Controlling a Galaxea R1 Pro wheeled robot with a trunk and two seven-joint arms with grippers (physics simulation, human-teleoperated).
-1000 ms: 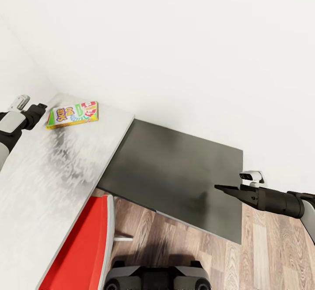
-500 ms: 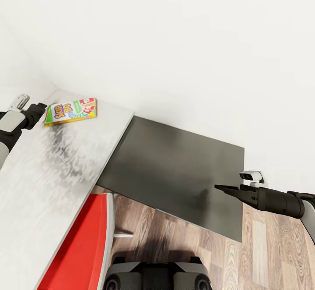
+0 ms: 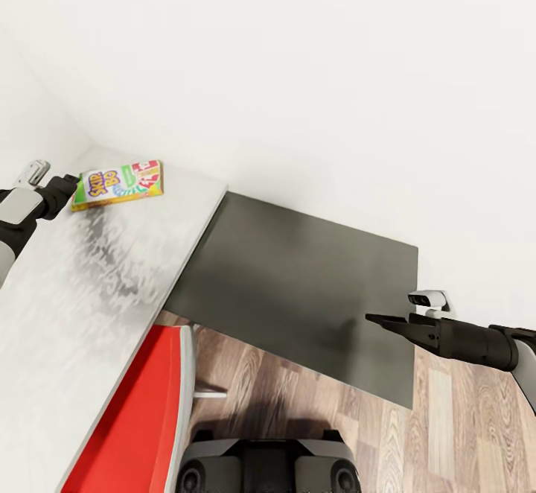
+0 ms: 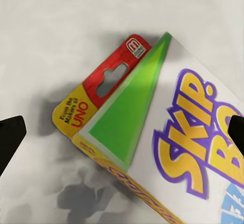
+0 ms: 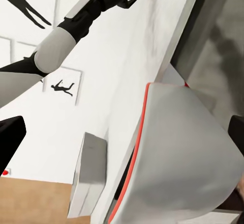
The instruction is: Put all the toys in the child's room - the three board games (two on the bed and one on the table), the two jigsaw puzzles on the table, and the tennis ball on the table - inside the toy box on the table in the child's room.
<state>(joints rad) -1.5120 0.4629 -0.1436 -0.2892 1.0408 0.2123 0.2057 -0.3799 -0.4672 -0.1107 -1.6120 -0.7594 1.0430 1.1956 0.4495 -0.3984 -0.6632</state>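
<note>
Spreading open, the left hand (image 3: 72,179) now nearly touches the Skip-Bo box (image 3: 119,184).

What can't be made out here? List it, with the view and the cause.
- Skip-Bo box: the left wrist view's edge cuts off its far end and the rest of its lettering.
- Left gripper: in the head view its fingertips are too small to tell whether they touch the box.
- Red chair: the head view's lower edge and the table hide most of it.
- Right gripper: seen side-on, so its opening is unclear.
</note>
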